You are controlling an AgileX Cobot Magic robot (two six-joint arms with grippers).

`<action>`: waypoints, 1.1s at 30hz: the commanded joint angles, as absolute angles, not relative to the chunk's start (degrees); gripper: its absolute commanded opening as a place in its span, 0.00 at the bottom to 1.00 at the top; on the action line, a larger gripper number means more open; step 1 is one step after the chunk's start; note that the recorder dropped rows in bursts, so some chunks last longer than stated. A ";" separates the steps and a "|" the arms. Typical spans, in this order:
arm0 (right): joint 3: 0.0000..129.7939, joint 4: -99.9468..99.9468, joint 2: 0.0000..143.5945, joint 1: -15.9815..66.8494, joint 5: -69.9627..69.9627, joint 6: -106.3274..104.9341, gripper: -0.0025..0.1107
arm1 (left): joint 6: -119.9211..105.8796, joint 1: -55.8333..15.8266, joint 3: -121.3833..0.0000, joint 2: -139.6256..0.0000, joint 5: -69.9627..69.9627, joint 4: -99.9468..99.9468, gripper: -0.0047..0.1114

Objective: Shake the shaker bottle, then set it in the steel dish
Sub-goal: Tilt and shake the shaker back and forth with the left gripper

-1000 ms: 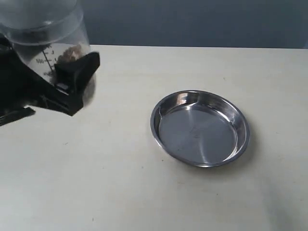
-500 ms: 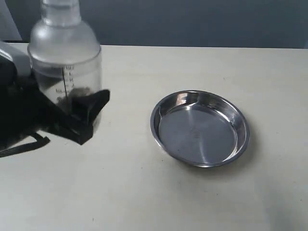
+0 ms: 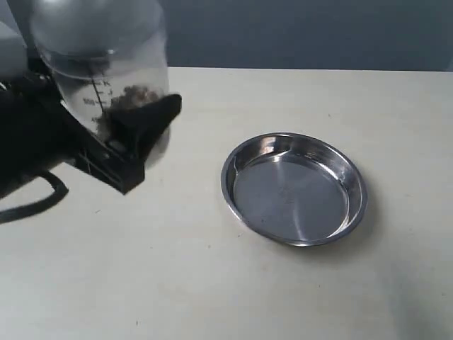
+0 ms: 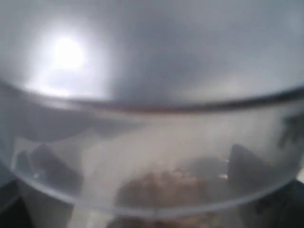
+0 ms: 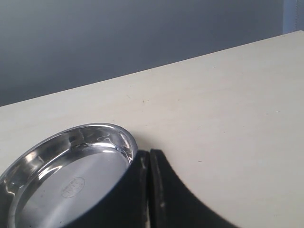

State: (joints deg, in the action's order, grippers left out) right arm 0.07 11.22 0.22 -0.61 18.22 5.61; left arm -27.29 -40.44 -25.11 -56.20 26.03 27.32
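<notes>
The shaker bottle (image 3: pixel 99 64) is held above the table at the far left of the exterior view. It is clear frosted plastic with black marks, brown pellets (image 3: pixel 131 95) lie inside, and its cap is cut off by the frame's top. My left gripper (image 3: pixel 117 117) is shut on its lower body, one black finger (image 3: pixel 148 124) across the front. In the left wrist view the bottle (image 4: pixel 152 95) fills the frame, blurred, pellets (image 4: pixel 161 187) at its bottom. The steel dish (image 3: pixel 233 159) sits empty right of centre, apart from the bottle. My right gripper (image 5: pixel 149 159) is shut beside the dish (image 5: pixel 71 171).
The pale tabletop (image 3: pixel 212 283) runs around the dish on all sides. A dark blue-grey wall (image 3: pixel 318 32) stands behind the table's far edge. A black cable (image 3: pixel 28 205) of the left arm loops near the left edge.
The bottle in my left gripper dropped half a second ago with its cap in view, and is now up again and further right. The dish has not moved.
</notes>
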 commanded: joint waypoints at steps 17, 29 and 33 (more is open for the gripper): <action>0.00 11.50 0.00 -0.51 17.65 5.25 0.02 | -23.18 -38.18 -23.82 -62.63 33.61 28.63 0.04; 0.00 11.50 0.00 -0.51 17.65 5.25 0.02 | -6.46 -38.00 -22.68 -65.81 37.19 14.68 0.04; 0.00 11.50 0.00 -0.51 17.65 5.25 0.02 | -7.85 -37.77 -22.84 -66.71 37.13 12.66 0.04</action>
State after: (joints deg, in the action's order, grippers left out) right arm 0.07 11.32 0.22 -0.61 18.22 5.61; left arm -6.07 -37.94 -22.58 -66.06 35.85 11.68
